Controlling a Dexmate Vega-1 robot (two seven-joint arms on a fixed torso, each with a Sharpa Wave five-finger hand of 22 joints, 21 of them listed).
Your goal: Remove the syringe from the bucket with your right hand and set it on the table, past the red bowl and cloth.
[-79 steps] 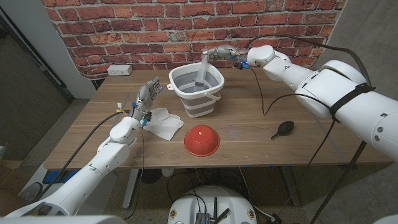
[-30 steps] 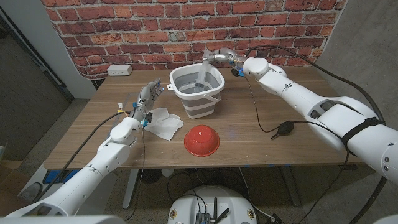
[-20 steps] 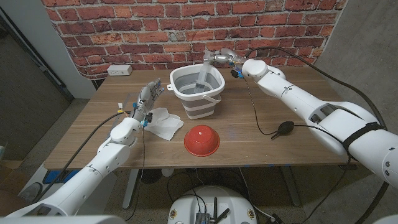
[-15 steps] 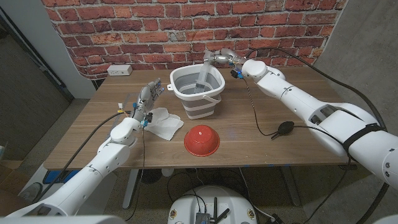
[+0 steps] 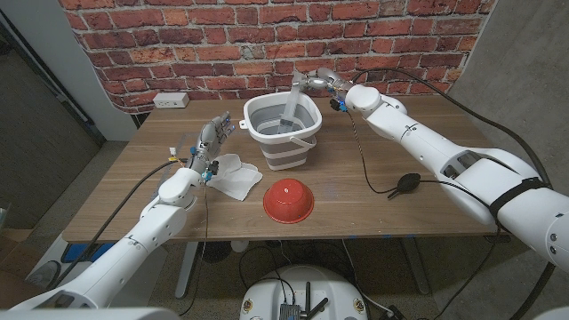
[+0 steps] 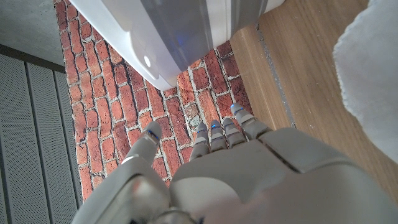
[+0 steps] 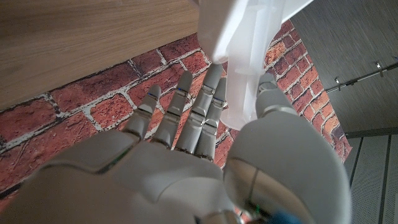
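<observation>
The right hand (image 5: 313,80), upper centre of the head frame, sits at the bucket's (image 5: 282,131) far rim with thumb and fingers still closing around the top of the syringe (image 5: 292,96). The syringe stands nearly upright, lower end down inside the bucket, so its long axis runs straight up into the hand. The left hand (image 5: 209,140) waits apart with fingers spread, holding nothing, beside the cloth (image 5: 235,174); the red bowl (image 5: 288,199) sits lower centre on the tabletop (image 5: 356,196).
</observation>
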